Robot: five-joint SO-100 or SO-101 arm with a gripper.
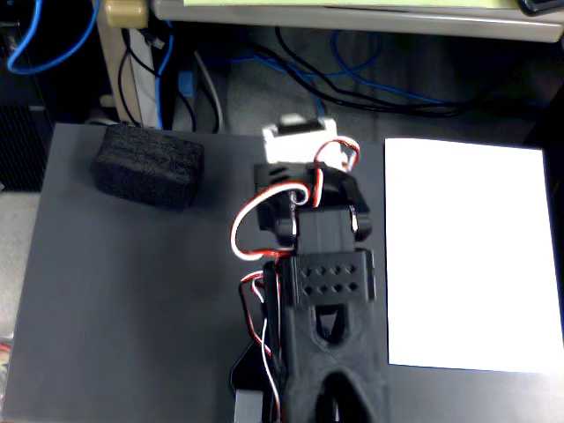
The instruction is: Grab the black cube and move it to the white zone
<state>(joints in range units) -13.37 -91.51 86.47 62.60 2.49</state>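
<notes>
The black cube [148, 166], a rough spongy foam block, lies on the dark grey tabletop [132, 300] near its far left corner. The white zone [471, 256], a flat white paper sheet, lies on the right side of the table with nothing on it. The black arm [326, 291] stands between them in the middle, folded, running from the white part at its far end down to the bottom edge of the view. The gripper's fingers do not show; the arm leaves the frame at the bottom. The arm is well apart from the block.
Red, white and black wires [256, 229] loop along the arm's left side. Blue and black cables [352, 79] lie on the floor beyond the table's far edge. A pale desk edge [352, 18] runs along the top.
</notes>
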